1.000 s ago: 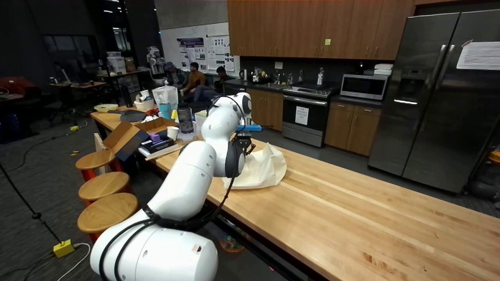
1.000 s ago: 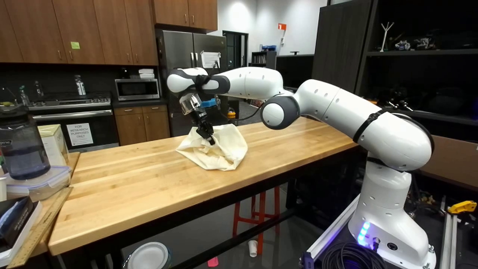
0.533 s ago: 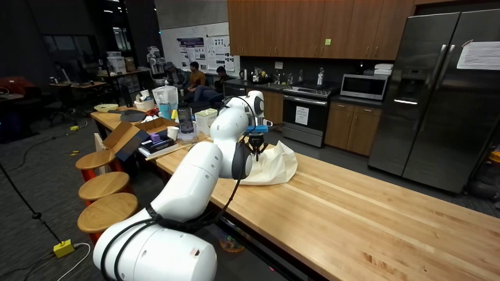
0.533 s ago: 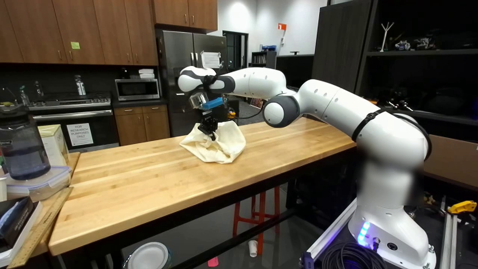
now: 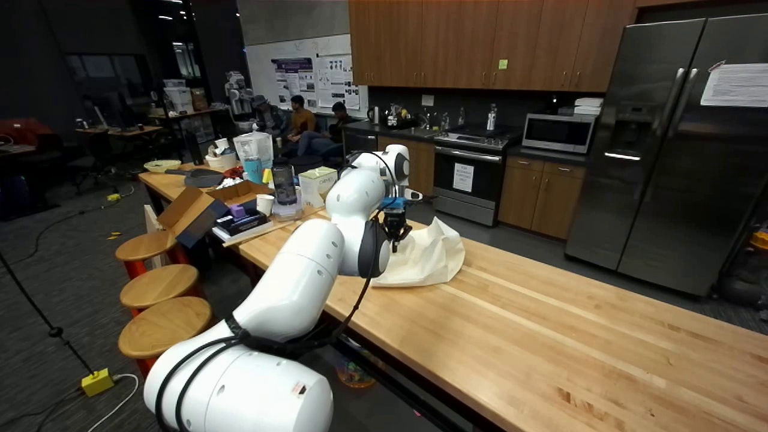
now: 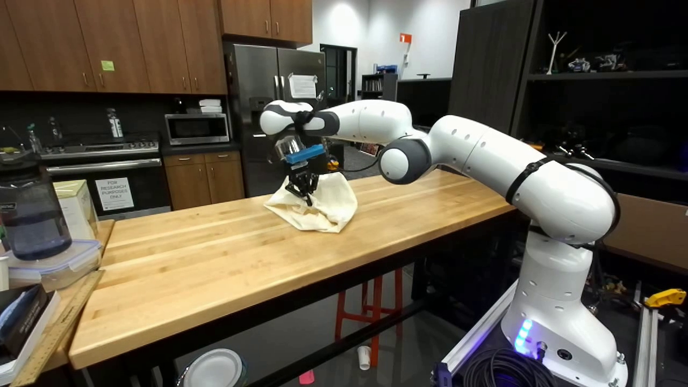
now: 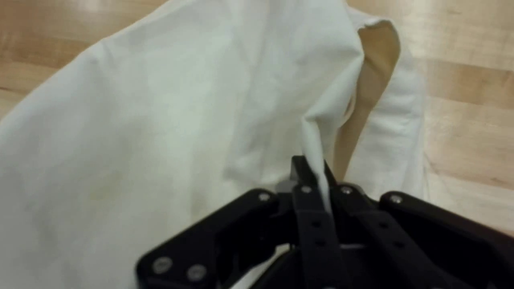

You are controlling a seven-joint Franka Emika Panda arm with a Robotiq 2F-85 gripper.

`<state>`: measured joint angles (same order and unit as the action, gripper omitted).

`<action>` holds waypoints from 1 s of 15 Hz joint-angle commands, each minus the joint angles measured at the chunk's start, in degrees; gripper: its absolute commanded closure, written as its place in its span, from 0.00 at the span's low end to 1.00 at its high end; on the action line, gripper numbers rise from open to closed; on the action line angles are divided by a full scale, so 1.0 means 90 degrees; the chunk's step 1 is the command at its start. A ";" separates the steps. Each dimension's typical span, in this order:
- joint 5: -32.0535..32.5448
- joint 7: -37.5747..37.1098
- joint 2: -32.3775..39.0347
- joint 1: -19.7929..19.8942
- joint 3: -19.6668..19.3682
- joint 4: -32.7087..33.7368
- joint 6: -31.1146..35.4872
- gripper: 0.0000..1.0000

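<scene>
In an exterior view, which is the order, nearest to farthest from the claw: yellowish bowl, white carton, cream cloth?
1. Cream cloth: a fold gripped in the claw.
2. White carton: left of the claw in an exterior view.
3. Yellowish bowl: same side, well beyond the carton.

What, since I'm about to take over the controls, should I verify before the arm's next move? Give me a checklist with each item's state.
1. Tool closed on the cream cloth: ok; a fold runs between its fingers.
2. Cream cloth flat on the tabletop: not ok; it is rumpled, with raised folds.
3. Nothing under the cream cloth: cannot tell; the fabric hides that area.
4. Bottle and carton apart from the cream cloth: ok; wood shows between in an exterior view.
5. Black cable off the tabletop's edge: cannot tell; the views don't settle contact.
</scene>
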<state>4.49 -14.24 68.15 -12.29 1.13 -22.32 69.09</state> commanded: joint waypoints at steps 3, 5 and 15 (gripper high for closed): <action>0.0032 0.0426 0.0356 -0.0888 0.0079 0.0214 -0.0937 0.99; 0.0132 0.0681 0.0448 -0.1275 0.0056 0.0289 -0.1215 0.99; 0.1107 0.2458 0.0275 -0.2801 -0.0032 -0.0212 -0.1087 0.99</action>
<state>11.80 3.06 71.58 -34.90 1.76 -22.23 58.29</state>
